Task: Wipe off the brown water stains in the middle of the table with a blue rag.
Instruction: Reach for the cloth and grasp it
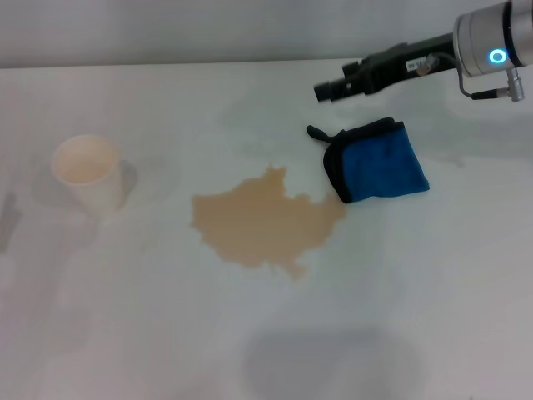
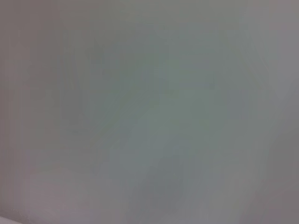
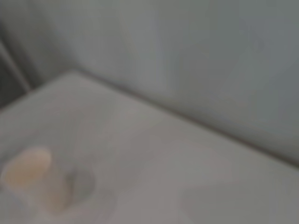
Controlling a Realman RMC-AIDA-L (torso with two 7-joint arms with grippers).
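Centrally on the table [image 1: 400, 333], the brown water stains [image 1: 265, 223] are seen as one flat tan puddle with ragged lobes, lying below and to the left of the right gripper [image 1: 323, 90] in the head view. Just beside the puddle's right lobe, the blue rag [image 1: 379, 163] is laid flat and folded, its black edging turned toward the puddle and its short black loop tab pointing toward the gripper. Whether the rag's near corner touches the liquid cannot be told. The rag is found directly beneath and slightly right of the gripper's tip, near it but apart from it; nothing is held by the gripper.

The right gripper is seen as a dark tip at the end of the arm reaching in from the upper right corner, pointed leftward above the table's far part. Whether its fingers are parted or closed cannot be told from any view. The left gripper is not shown at all; only a plain grey surface is given by the left wrist view.

Farther out, well apart from the gripper and on the far side of the puddle from it, a white paper cup [image 1: 87, 172] is stood upright on the table, its mouth open upward. The same cup [image 3: 29, 179] is caught in the right wrist view.
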